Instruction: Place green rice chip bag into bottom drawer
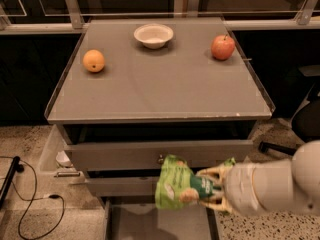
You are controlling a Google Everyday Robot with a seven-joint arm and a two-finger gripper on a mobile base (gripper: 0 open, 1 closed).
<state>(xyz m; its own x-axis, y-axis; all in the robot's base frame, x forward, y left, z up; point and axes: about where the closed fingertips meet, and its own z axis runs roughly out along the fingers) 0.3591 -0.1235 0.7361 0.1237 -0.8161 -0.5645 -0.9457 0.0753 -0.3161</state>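
My gripper point(212, 188) comes in from the lower right on a white arm and is shut on the green rice chip bag point(177, 185). The bag is crinkly light green with a dark round logo and pictured chips. It hangs in front of the cabinet's drawer fronts, above the bottom drawer point(145, 223). That drawer is pulled out at the bottom edge of the view and shows a flat grey floor with thin side walls. The bag hides part of the middle drawer front.
On the grey cabinet top point(160, 89) sit an orange point(93, 61) at the left, a white bowl point(153, 35) at the back and a red apple point(223, 47) at the right. A black cable point(30, 204) lies on the floor at the left. A chair base point(280, 146) stands at the right.
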